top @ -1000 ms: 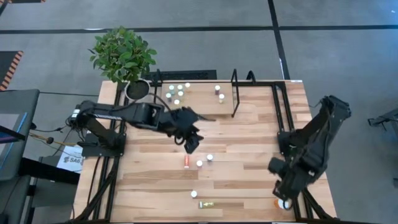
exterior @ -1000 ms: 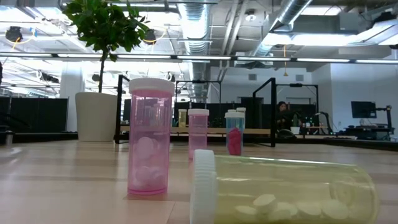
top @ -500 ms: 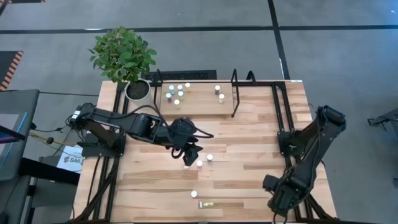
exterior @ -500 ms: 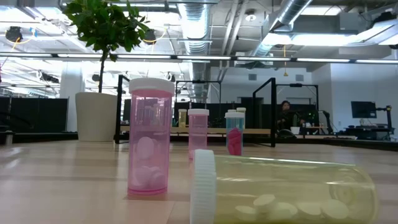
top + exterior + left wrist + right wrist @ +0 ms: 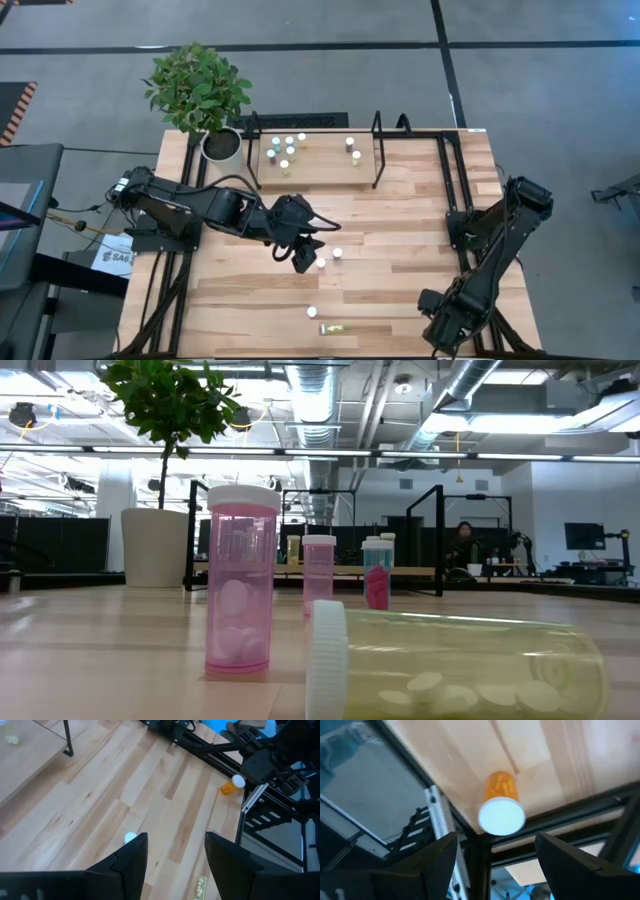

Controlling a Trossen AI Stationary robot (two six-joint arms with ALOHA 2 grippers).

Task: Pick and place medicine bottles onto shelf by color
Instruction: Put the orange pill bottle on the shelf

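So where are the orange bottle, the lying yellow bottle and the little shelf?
orange bottle [image 5: 501, 786], right wrist view, its orange body.
yellow bottle [image 5: 470, 660], low view, its clear side.
shelf [image 5: 322, 160], high view, bare board.

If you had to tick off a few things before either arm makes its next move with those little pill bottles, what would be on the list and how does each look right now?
1. Right gripper fingers open: ok, spread wide with nothing between them.
2. Target in front of it: ok, the orange white-capped bottle stands upright at the plank tabletop's edge.
3. Risk of the bottle falling off: cannot tell, but it sits very near the edge.
4. Left gripper empty: ok, fingers apart, nothing held.
5. Room on the small light-wood shelf in its black frame: ok, bare board shows between the bottle groups.
6. Loose bottles left on the table: not ok, several remain.
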